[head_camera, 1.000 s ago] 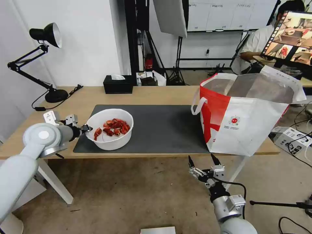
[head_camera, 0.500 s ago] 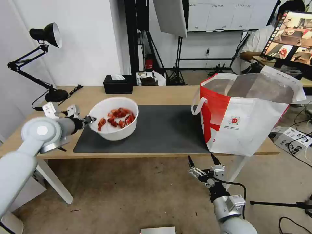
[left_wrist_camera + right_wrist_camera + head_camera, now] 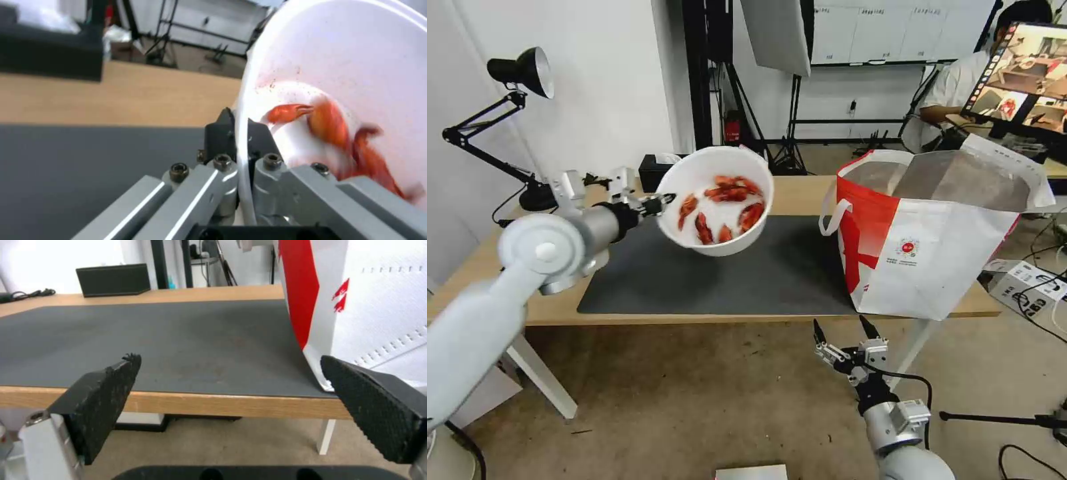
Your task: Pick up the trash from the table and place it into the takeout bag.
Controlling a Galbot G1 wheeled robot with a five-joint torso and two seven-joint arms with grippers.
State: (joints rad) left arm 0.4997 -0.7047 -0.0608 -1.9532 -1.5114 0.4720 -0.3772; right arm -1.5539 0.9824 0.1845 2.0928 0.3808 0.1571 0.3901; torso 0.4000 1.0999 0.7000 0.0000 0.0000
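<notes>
The white round bowl (image 3: 715, 200) of red crayfish shells hangs in the air above the dark mat (image 3: 747, 273), tilted toward me. My left gripper (image 3: 662, 199) is shut on its rim at the bowl's left side; the left wrist view shows the rim (image 3: 242, 140) pinched between the black fingers, with shells (image 3: 329, 123) inside. The takeout bag (image 3: 934, 233) stands open on the table's right end, to the right of the bowl. My right gripper (image 3: 840, 329) is open below the table's front edge, fingers (image 3: 106, 396) wide apart, facing the mat (image 3: 155, 340) and the bag (image 3: 356, 306).
A black tissue box (image 3: 668, 173) sits at the back of the table (image 3: 800, 190), partly behind the bowl. A black desk lamp (image 3: 507, 120) stands at the far left corner. A person sits at a monitor (image 3: 1020, 73) behind the bag.
My left gripper has lifted the bowl off the mat and carried it up and to the right, tilting it. The right arm has stayed still.
</notes>
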